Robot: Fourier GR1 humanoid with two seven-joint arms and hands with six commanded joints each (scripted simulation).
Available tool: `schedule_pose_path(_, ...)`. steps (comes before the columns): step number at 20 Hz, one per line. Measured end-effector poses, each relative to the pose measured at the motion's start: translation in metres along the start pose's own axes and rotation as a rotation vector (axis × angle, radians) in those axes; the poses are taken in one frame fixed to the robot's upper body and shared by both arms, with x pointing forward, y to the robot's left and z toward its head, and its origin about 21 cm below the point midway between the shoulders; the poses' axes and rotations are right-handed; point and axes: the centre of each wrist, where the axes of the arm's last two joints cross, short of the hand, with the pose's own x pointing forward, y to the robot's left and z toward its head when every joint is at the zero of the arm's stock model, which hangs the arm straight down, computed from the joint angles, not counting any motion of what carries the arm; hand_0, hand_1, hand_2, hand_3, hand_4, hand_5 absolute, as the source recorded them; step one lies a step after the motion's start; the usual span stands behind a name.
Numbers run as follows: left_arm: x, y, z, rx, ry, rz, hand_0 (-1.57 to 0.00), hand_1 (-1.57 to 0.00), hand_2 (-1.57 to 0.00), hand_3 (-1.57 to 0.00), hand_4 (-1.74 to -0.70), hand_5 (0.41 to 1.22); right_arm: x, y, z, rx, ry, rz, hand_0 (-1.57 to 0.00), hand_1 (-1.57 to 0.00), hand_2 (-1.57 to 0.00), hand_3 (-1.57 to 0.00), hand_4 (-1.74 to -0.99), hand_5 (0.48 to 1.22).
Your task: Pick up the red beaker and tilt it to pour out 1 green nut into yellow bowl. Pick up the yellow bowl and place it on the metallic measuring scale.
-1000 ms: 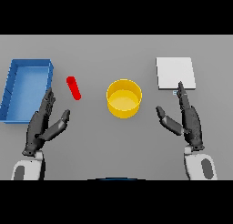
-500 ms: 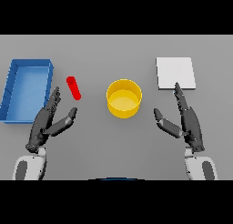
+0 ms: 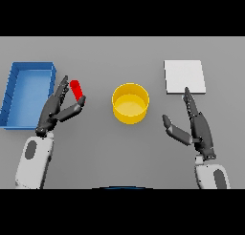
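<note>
The red beaker [image 3: 76, 89] stands upright on the grey table, left of centre. My left hand [image 3: 56, 110] is open just below and beside it, fingers reaching up along the beaker's left side and the thumb by its lower end; whether they touch it I cannot tell. The yellow bowl [image 3: 130, 102] stands at the table's middle; I see no nut in it. The flat pale measuring scale [image 3: 184, 76] lies at the back right. My right hand [image 3: 196, 126] is open below the scale, fingertips pointing at its near edge.
A blue tray [image 3: 28, 93] sits at the far left, just beyond my left hand.
My left hand has moved up and right toward the red beaker, now flanking it. The right hand has drifted slightly back toward me. Beaker, bowl and scale stayed put.
</note>
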Motion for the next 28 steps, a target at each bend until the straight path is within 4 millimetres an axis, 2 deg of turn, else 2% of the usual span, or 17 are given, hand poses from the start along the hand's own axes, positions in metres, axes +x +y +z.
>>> schedule_pose_path(6,0.004,-0.008,-0.024,-0.013,0.006,-0.052,0.00,0.00,0.00,0.00,-1.20,0.663,0.001,-0.002,0.004,-0.008,0.002,-0.002,0.00,0.00,0.00,0.00,-1.231,0.633)
schedule_pose_path(8,0.005,-0.010,-0.035,-0.015,0.022,-0.063,0.00,0.00,0.00,0.00,-1.20,0.669,0.001,-0.002,0.000,-0.014,0.011,-0.009,0.00,0.00,0.00,0.00,-1.234,0.635)
schedule_pose_path(10,0.003,-0.013,-0.039,-0.004,0.020,-0.058,0.00,0.00,0.00,0.00,-1.21,0.673,-0.001,-0.001,0.001,-0.008,0.013,-0.014,0.00,0.00,0.00,0.00,-1.240,0.639)
schedule_pose_path(11,0.007,-0.015,-0.045,-0.002,0.014,-0.057,0.00,0.00,0.00,0.00,-1.22,0.678,-0.003,-0.005,0.002,-0.010,0.024,-0.005,0.00,0.00,0.00,0.00,-1.241,0.641)
schedule_pose_path(16,-0.006,-0.019,-0.054,0.014,-0.028,0.032,0.00,0.00,-0.01,0.00,-1.30,0.719,0.003,-0.003,0.003,-0.011,0.007,-0.005,0.00,0.00,0.00,0.00,-1.246,0.646)
schedule_pose_path(17,-0.006,-0.022,-0.058,0.021,-0.030,0.056,0.00,-0.01,-0.05,-0.04,-1.33,0.738,0.002,-0.006,0.003,-0.015,0.016,0.000,0.00,0.00,0.00,0.00,-1.244,0.644)
schedule_pose_path(19,-0.010,-0.022,-0.062,0.043,-0.037,0.081,-0.21,-0.23,-0.29,-0.25,-1.40,0.787,0.006,-0.005,0.005,-0.022,0.002,-0.010,0.00,0.00,0.00,0.00,-1.240,0.645)
schedule_pose_path(20,-0.014,-0.028,-0.062,0.043,-0.039,0.093,-0.38,-0.41,-0.46,-0.52,-1.41,0.874,0.005,-0.003,0.002,-0.026,0.025,-0.007,0.00,0.00,0.00,0.00,-1.236,0.647)
schedule_pose_path(21,-0.011,-0.028,-0.066,0.061,-0.040,0.091,-0.55,-0.59,-0.66,-0.73,-1.47,0.943,0.001,-0.003,0.005,-0.022,0.030,-0.003,0.00,0.00,0.00,0.00,-1.237,0.648)
schedule_pose_path(22,-0.013,-0.030,-0.066,0.085,-0.031,0.071,-0.76,-0.78,-0.84,-0.88,-1.52,0.999,0.003,-0.005,0.003,-0.025,0.020,-0.005,0.00,0.00,0.00,0.00,-1.239,0.648)
schedule_pose_path(24,-0.011,-0.036,-0.068,0.091,-0.064,-0.004,-1.05,-1.07,-1.11,-1.06,-1.59,1.079,0.002,-0.005,0.007,-0.022,0.012,-0.007,0.00,0.00,0.00,0.00,-1.239,0.648)
schedule_pose_path(26,-0.010,-0.040,-0.067,0.070,-0.081,-0.027,-1.24,-1.25,-1.27,-1.15,-1.64,1.130,0.001,-0.003,0.004,-0.027,0.032,-0.003,0.00,0.00,0.00,0.00,-1.242,0.650)
schedule_pose_path(28,-0.011,-0.042,-0.066,0.064,-0.091,-0.016,-1.36,-1.36,-1.38,-1.30,-1.56,1.163,0.001,-0.005,0.002,-0.022,0.018,-0.021,0.00,0.00,0.00,0.00,-1.251,0.646)
